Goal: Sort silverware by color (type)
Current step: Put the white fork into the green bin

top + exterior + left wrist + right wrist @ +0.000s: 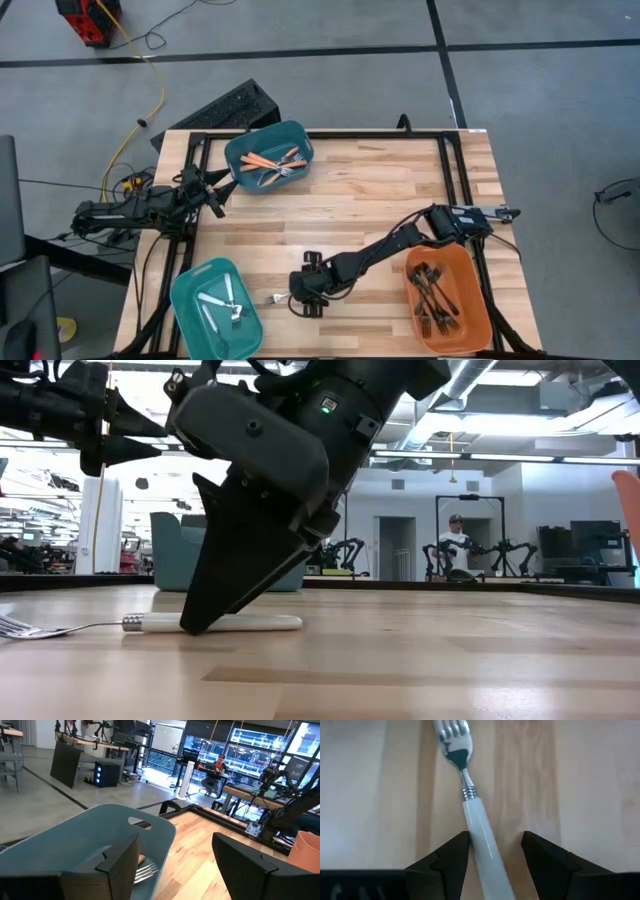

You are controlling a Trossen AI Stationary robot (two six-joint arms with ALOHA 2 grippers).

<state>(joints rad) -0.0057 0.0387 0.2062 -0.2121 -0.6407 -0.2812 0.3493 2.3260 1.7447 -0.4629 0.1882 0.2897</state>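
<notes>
A white-handled fork with silver tines (470, 795) lies flat on the wood near the table's near edge (279, 298), its handle (250, 623) level with the board. My right gripper (495, 851) is open and points down over it (300, 300), one finger on each side of the handle. My left gripper (172, 865) is open and waits just inside the table's left edge (216, 196), beside the far teal bin (268, 157), which holds orange-handled forks. My right gripper comes from above, its fingers astride the fork's white handle (481, 845), across its length. One finger (451, 856) stands right against the handle's side; whether it touches, I cannot tell. The fork lies flat on the table, and a fingertip (195, 626) reaches the board.
A second teal bin (190, 290) at the near left corner holds white-handled forks. An orange bin (470, 300) at the near right holds black forks. Bare wood lies across the table's middle. A person sits in the room beyond the table (455, 540).
</notes>
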